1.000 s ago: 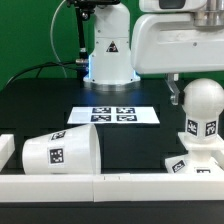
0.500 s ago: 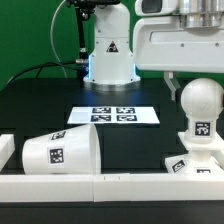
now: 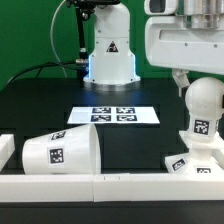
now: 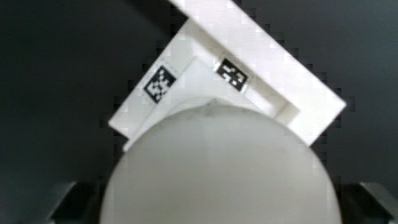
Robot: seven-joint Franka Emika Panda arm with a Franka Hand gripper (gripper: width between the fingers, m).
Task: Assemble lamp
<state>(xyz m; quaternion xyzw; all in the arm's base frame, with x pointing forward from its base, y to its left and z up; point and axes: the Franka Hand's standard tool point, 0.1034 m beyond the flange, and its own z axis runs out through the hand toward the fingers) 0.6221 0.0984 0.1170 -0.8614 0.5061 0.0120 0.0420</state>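
Bulb [image 3: 203, 103] upright on base [image 3: 193, 163]; gripper [image 3: 186, 82] apparently just above, jaw partly open. Shade [image 3: 60, 151] lies sideways.

Black table [image 3: 40, 105] carries the marker board [image 3: 113, 115] flat near the middle. Shade [image 3: 60, 152] lies on its side toward the exterior view's left, w/ tag showing. Base [image 3: 190, 163] sits at the right — bulb [image 3: 203, 110] upright on it (not on the table).
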